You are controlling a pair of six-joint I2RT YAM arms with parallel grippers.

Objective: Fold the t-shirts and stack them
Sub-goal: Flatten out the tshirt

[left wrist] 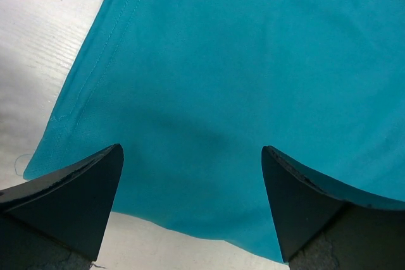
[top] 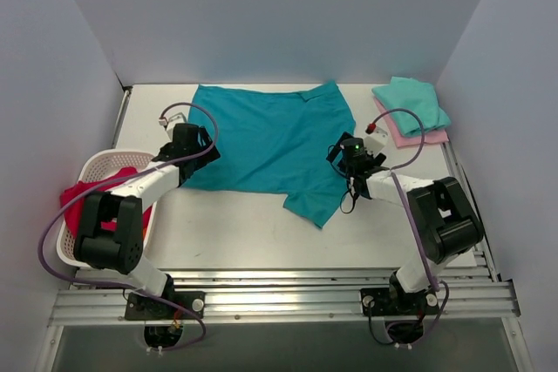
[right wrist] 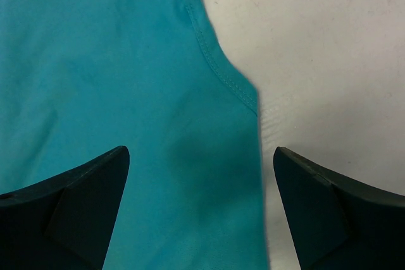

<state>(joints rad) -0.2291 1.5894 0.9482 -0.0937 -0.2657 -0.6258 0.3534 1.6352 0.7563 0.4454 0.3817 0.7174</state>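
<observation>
Top external: teal-blue t-shirt (top: 270,141) spread out mid-table; mint-green t-shirt (top: 411,100) folded on the pink t-shirt (top: 417,137) at the far right.
Left wrist: my left gripper (left wrist: 192,156) stands wide over the teal-blue t-shirt's corner, holding nothing.
Right wrist: my right gripper (right wrist: 201,153) stands wide, straddling its hemmed edge beside the bare table (right wrist: 316,61).

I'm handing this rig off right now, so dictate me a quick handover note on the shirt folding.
Left gripper: open, over the left edge of the teal shirt.
Right gripper: open, over its right edge. Neither holds cloth.
The shirt lies spread flat mid-table.
Done: mint-green shirt folded on the pink shirt, far right.
Left: fold the teal one and stack it; red cloth lies in the basket.
</observation>
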